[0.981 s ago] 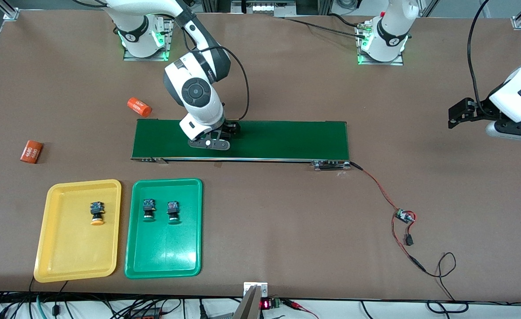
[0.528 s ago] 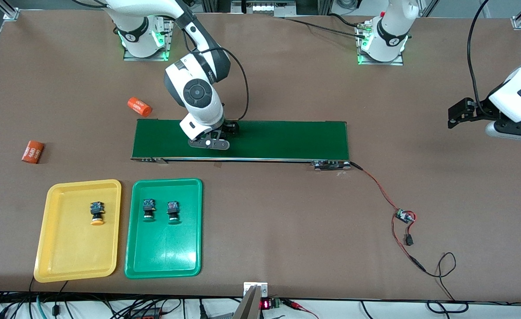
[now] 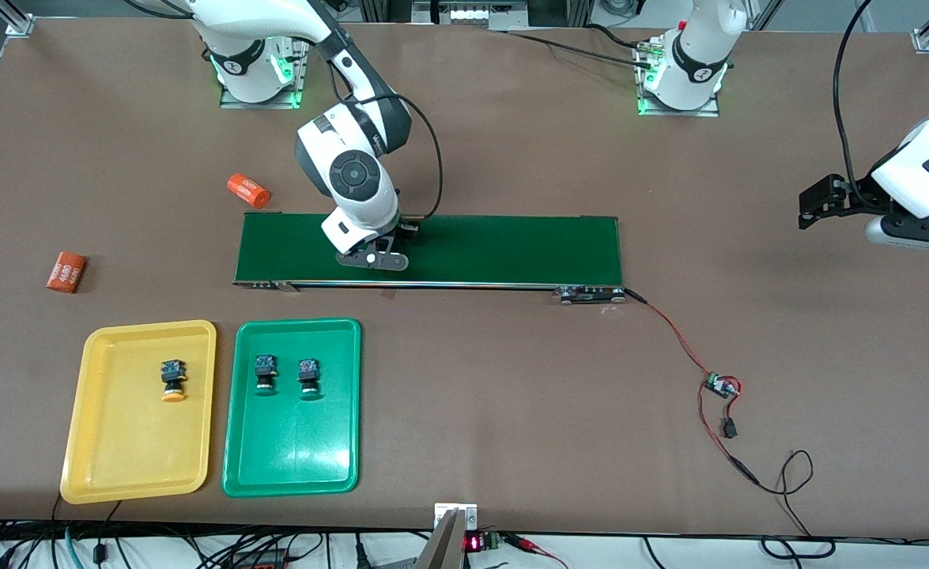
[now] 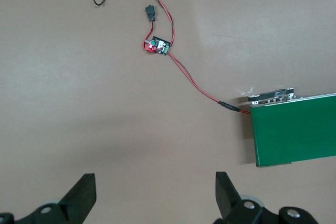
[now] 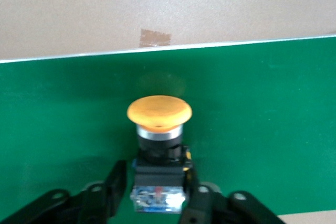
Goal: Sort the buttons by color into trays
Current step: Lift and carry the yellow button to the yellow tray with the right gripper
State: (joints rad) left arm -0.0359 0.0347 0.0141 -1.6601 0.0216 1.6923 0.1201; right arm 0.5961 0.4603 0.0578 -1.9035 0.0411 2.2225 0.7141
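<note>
Your right tool (image 5: 149, 192) is sitting down on the belt (image 3: 504, 249), near the end closest to the trays. Its jaws were wide a sec ago and are now closing on the black body of the last yellow-cap button (image 5: 159, 129), w/ the cap sticking out ahead of the fingers. In the front view the wrist is hiding that button, and it's shifted a touch toward the belt's tray-side end.

That means the pick is about to be made. The next step, as I'm judging it, is lifting off the belt and carrying to the yellow tray (image 3: 108, 466), which is lying nearer the front camera than the belt.

Your left tool (image 4: 155, 195) is waiting w/ jaws wide, hanging over bare desk (image 3: 511, 411) off the belt's motor end, well apart from everything.

Count:
- Buttons: 4. One yellow-cap (image 3: 171, 382) in the yellow tray, two green-cap (image 3: 266, 374) (image 3: 308, 378) in the green tray (image 3: 290, 466), one yellow-cap between your right tool's jaws.
- Trays: 2, lying side by side.
- Orange cylinders: 2 (image 3: 248, 190) (image 3: 66, 272), both on the desk off the belt's tray-side end, not part of the sort.
</note>
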